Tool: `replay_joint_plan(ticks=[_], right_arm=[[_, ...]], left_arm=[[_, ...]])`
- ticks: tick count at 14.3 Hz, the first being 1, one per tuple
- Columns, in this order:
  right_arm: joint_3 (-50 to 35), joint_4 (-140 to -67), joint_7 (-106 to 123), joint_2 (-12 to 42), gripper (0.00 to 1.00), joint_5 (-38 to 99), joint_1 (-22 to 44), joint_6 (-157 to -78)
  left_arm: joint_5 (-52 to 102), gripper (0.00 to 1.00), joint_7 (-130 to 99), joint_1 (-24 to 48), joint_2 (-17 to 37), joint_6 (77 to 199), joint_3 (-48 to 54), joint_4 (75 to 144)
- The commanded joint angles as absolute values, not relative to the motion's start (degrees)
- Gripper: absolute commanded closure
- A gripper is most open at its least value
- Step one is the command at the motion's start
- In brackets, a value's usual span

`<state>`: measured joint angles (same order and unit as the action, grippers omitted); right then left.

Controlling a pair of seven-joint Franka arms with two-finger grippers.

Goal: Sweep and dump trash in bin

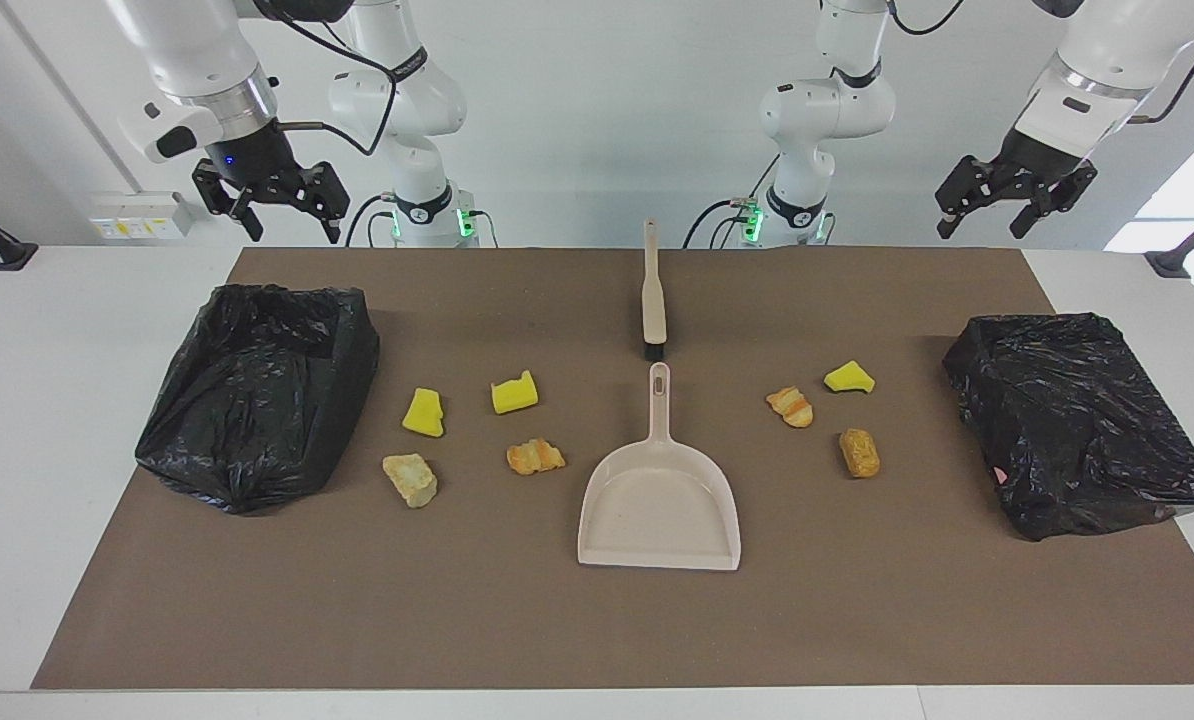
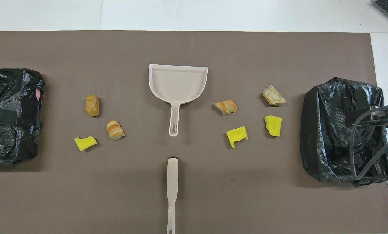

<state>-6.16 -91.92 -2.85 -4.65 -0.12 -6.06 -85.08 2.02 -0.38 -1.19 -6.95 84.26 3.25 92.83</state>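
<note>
High above the table's two ends, left gripper (image 1: pixel 992 200) and right gripper (image 1: pixel 279 212) hang with jaws spread — holding nothing.

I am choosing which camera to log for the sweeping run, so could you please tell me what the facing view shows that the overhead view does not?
Only the facing view shows both grippers whole: the left pincer open in the air above the table's edge near one black-bagged bin, and the right pincer open, raised near the other bin.

Only the overhead view looks straight down into the dustpan; of the arms it shows only dark tips over the bins.

Both show the brush, the dustpan and seven trash pieces on the brown mat, all untouched.
</note>
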Motion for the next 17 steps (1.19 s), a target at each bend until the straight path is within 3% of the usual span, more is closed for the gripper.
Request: replay_joint_plan(ticks=[1,4,6,14,17], right_arm=[[-6.59,-92.64,-3.96,-5.19,0.00,0.88,-6.42,-84.29],[-6.59,-92.90,-3.96,-5.36,0.00,0.88,-6.42,-84.37],[-6.59,-93.34,-3.87,-5.62,0.00,0.88,-6.33,-84.37],[-6.68,-93.34,-3.87,-4.84,0.00,0.88,-4.32,-84.37],[-6.77,-93.16,-4.31,-2.38,0.00,1.67,-1.68,-85.25]], left_arm=[[2.64,0.00,-0.35,2.26,-14.83,88.76,2.72,104.91],[2.72,0.00,-2.62,9.11,-21.51,94.12,2.90,117.03],[2.72,0.00,-7.36,14.39,-22.76,95.70,3.16,121.53],[2.72,0.00,-35.56,41.28,-21.27,114.22,3.87,134.80],[2.72,0.00,-41.12,49.11,-17.42,120.04,3.87,138.60]])
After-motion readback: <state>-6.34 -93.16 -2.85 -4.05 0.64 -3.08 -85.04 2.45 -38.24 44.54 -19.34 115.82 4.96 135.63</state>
